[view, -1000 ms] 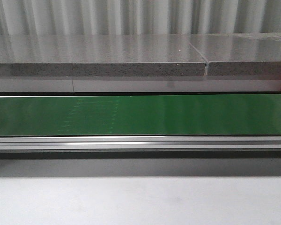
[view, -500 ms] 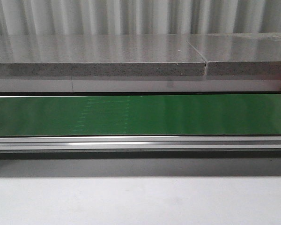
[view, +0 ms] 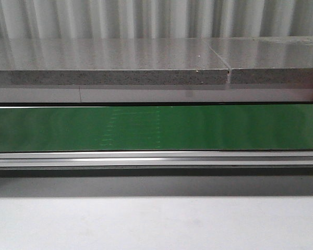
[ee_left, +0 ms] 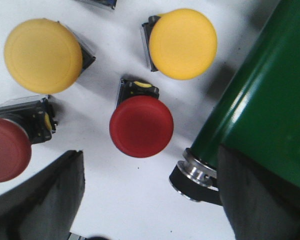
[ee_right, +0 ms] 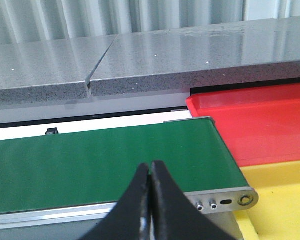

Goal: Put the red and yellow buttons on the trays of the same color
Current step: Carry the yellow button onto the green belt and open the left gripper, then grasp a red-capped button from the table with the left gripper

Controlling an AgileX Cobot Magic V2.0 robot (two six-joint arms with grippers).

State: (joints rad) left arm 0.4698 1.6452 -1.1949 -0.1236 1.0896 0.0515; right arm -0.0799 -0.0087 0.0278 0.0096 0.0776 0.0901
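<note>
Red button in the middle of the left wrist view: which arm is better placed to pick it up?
Left. Its open gripper hangs over the red button. The right gripper is shut over the green belt, no buttons near.

A glossy red mushroom-head push button (ee_left: pixel 141 126) on a small black base with a yellow tab stands cap-up on the white surface, just beside the roller end of the green conveyor belt (ee_left: pixel 262 107). Two round yellow mushroom-head buttons (ee_left: pixel 183 43) (ee_left: pixel 43 55) stand farther out from that roller, well apart from each other. A second red button (ee_left: pixel 7 149) sits farthest from the belt, partly cut off. At the belt's other end, a shallow red plastic tray (ee_right: pixel 260 125) touches a yellow tray (ee_right: pixel 285 200).
</note>
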